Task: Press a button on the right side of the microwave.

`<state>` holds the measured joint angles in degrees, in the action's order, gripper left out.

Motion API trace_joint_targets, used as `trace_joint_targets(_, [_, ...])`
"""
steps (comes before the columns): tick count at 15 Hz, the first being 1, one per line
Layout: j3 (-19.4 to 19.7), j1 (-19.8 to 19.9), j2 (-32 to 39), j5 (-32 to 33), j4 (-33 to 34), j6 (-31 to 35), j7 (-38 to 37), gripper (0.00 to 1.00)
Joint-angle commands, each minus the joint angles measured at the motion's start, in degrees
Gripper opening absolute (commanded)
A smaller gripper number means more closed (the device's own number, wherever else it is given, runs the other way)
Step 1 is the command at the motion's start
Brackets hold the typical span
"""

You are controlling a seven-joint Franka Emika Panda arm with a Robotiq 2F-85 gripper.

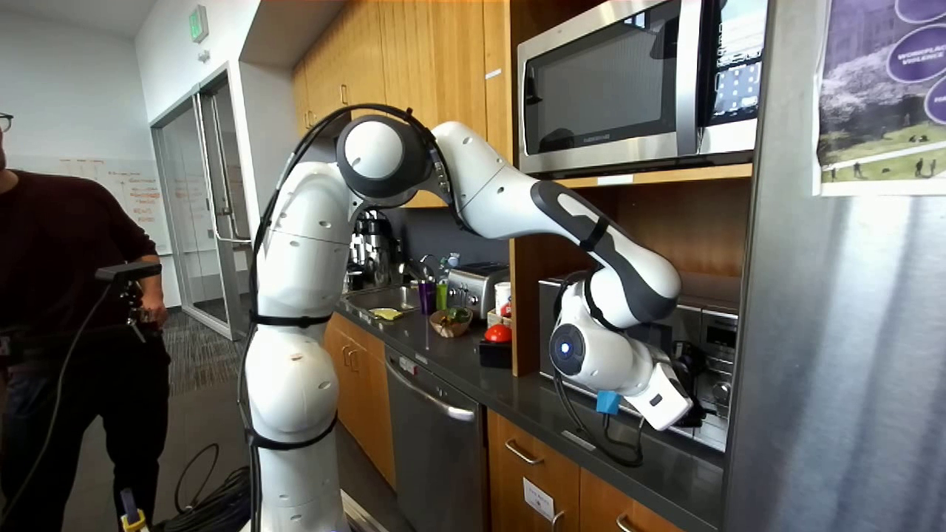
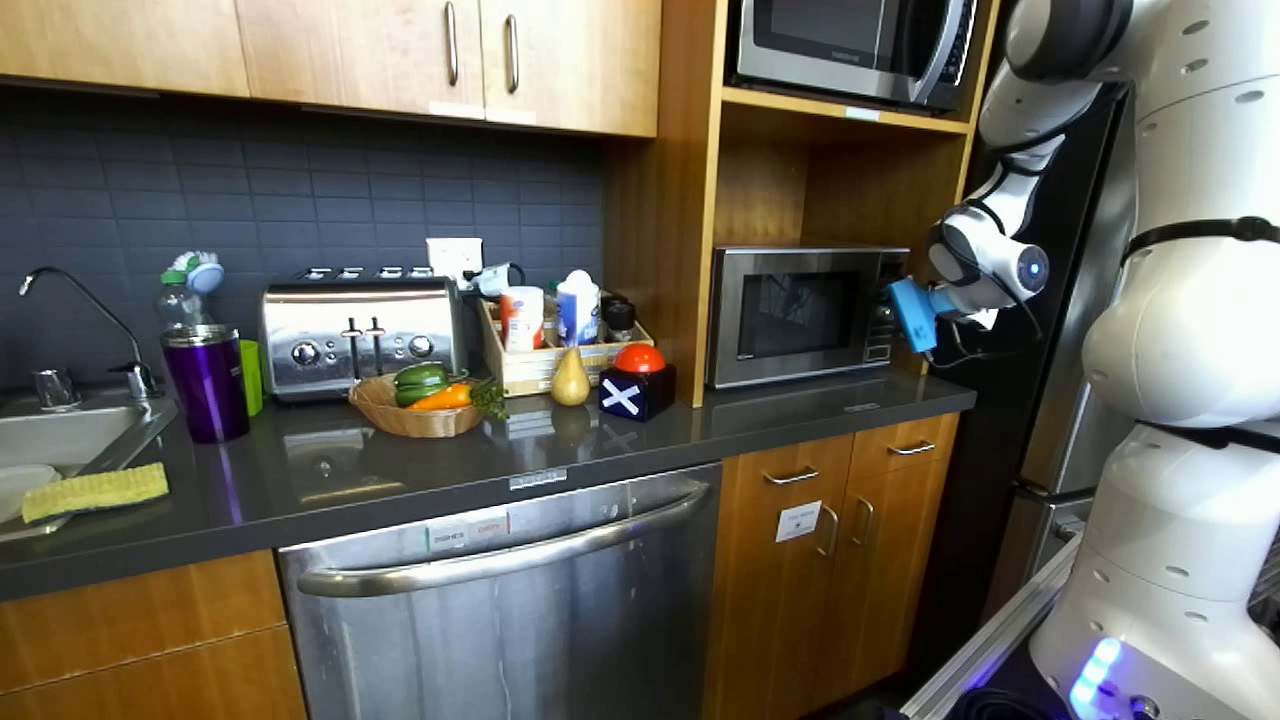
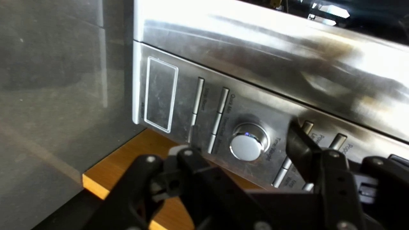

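Microwave [image 2: 800, 316]: on the countertop [image 2: 780, 418], right of the toaster [image 2: 363, 330].
My gripper [image 3: 245, 135]: before its control panel [image 3: 265, 108].

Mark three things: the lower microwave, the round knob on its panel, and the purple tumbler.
Lower microwave [image 2: 798, 315]: in an exterior view, on its dark door glass.
Round knob [image 3: 246, 148]: wrist view, on its shiny front face.
Purple tumbler [image 2: 207, 392]: in an exterior view, middle of its body.

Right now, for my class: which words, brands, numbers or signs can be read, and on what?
"WORKPLACE VIOLENCE": poster.
"Quick Min": smaller microwave's panel.
"Time/Weight": same panel.
"Keep Warm": same panel.
"Power": same panel.
"Pop…": same panel, rest unclear.
White X: dark box.
Too small or blurred: dishwasher labels, cabinet note, whiteboard writing, green sign, upper microwave's brand, remaining panel labels.
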<state>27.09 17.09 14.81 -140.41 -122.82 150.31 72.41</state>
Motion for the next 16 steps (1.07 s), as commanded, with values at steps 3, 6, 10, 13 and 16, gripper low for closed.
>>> trace_joint_targets(3, [0.23,-0.18,-0.40,-0.86,0.87,-0.42,0.48,0.70])
trace_joint_targets(6, [0.37,-0.30,-0.44,-1.05,0.88,-0.58,1.48,0.76])
trace_joint_targets(10, [0.28,-0.32,-0.33,-0.81,1.00,-0.56,1.87,0.67])
trace_joint_targets(13, [0.28,-0.35,-0.35,-0.76,1.32,-0.38,2.25,0.45])
trace_joint_targets(16, [0.34,-0.32,-0.58,-0.69,1.64,-0.27,2.64,0.14])
